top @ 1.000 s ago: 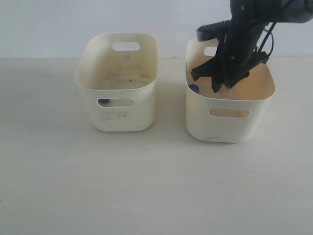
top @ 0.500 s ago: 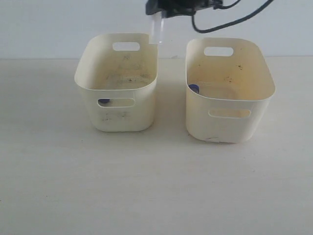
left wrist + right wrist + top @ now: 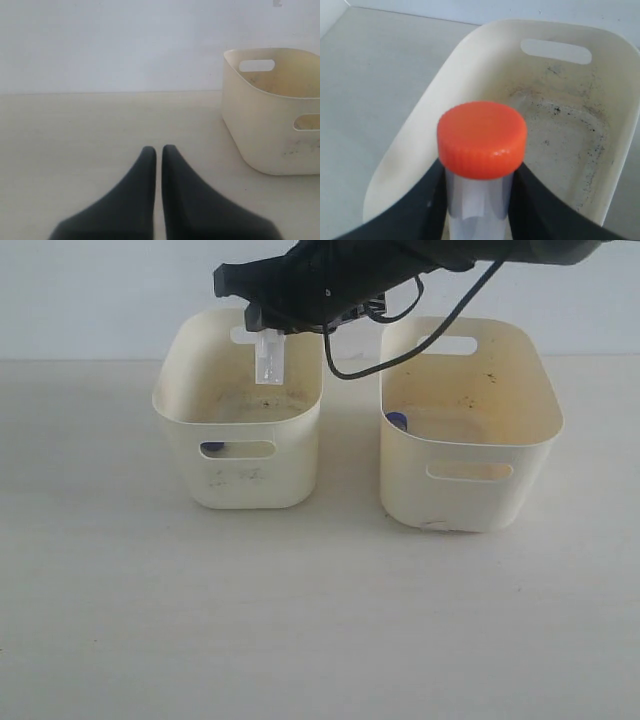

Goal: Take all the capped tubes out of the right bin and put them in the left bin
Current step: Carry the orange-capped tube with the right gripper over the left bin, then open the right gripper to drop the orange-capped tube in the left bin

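Observation:
My right gripper (image 3: 268,332) has reached across and hangs over the left bin (image 3: 200,420), shut on a capped tube (image 3: 268,362) whose clear body points down into the bin. In the right wrist view the tube's orange cap (image 3: 481,140) sits between the black fingers (image 3: 425,210), with the left bin's grimy floor (image 3: 560,120) below. A blue cap (image 3: 212,448) shows through the left bin's front handle. Another blue cap (image 3: 397,421) lies at the left wall of the right bin (image 3: 470,490). My left gripper (image 3: 159,150) is shut and empty over the bare table, out of the exterior view.
The two bins stand side by side with a narrow gap between them. The right arm's cable (image 3: 400,340) hangs over that gap. In the left wrist view the left bin (image 3: 260,130) stands off to one side of the left gripper. A pale wall rises behind the table.
The right gripper rose out of the right bin with the orange-capped tube, swung left, and now holds it lower over the left bin. The left gripper's earlier state is not shown.

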Controlling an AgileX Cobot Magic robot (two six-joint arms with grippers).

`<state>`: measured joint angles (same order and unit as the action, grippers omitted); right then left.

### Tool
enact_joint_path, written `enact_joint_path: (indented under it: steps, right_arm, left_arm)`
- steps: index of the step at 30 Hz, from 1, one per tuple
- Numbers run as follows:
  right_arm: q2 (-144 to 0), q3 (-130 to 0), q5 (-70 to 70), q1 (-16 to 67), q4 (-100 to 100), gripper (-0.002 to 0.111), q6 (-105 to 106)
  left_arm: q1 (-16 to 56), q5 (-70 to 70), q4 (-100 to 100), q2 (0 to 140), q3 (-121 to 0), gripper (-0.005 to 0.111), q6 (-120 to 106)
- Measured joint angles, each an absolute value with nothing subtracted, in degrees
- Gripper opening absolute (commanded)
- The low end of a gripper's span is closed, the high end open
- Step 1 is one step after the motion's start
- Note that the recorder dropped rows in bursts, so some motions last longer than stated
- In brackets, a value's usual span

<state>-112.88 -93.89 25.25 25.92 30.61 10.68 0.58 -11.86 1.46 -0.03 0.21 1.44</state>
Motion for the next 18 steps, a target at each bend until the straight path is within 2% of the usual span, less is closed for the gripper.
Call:
enact_joint_path:
  steps: [14, 16, 18]
  right_arm:
    - [-113.8, -93.9, 26.3, 25.9, 30.6, 0.031, 10.8]
    - [-113.8, -93.9, 26.6, 25.9, 30.6, 0.037, 10.8]
    - [-113.8, -93.9, 26.7, 25.9, 30.6, 0.055, 10.8]
  left_arm:
    - [0.6, -11.9, 1.5, 0.0, 0.2, 0.004, 1.4]
    - [0.6, -11.9, 1.5, 0.0, 0.2, 0.004, 1.4]
    - [0.6, -11.9, 1.5, 0.0, 0.2, 0.004, 1.4]
